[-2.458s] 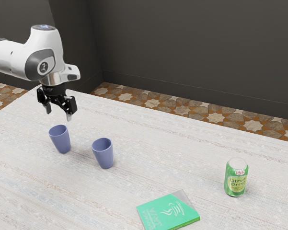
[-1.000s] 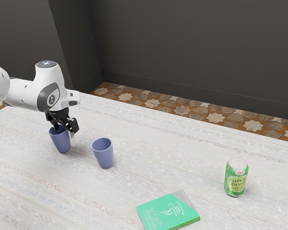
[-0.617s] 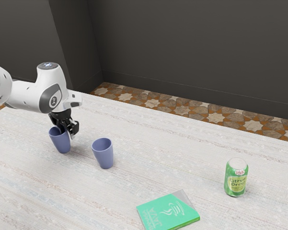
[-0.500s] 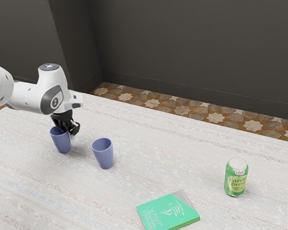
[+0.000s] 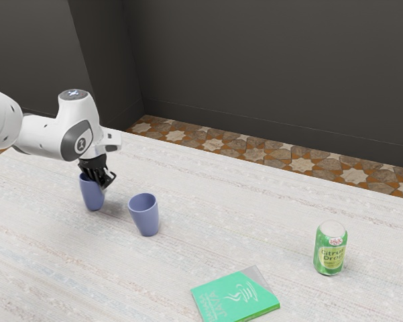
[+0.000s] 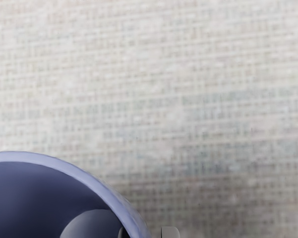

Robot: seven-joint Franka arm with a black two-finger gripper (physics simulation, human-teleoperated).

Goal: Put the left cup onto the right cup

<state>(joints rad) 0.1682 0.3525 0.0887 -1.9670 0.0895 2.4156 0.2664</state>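
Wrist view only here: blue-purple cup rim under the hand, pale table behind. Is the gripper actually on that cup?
Observer: Yes, the exterior view shows the black two-finger gripper shut on the rim of that blue-purple plastic cup.
Operator: Where's the target?
Observer: A second blue-purple cup stands upright on the pale table, apart from the held one, toward the exterior view's right.
Operator: Any clutter?
Observer: A green soda can and a flat green booklet sit farther toward the exterior view's right, clear of both cups.
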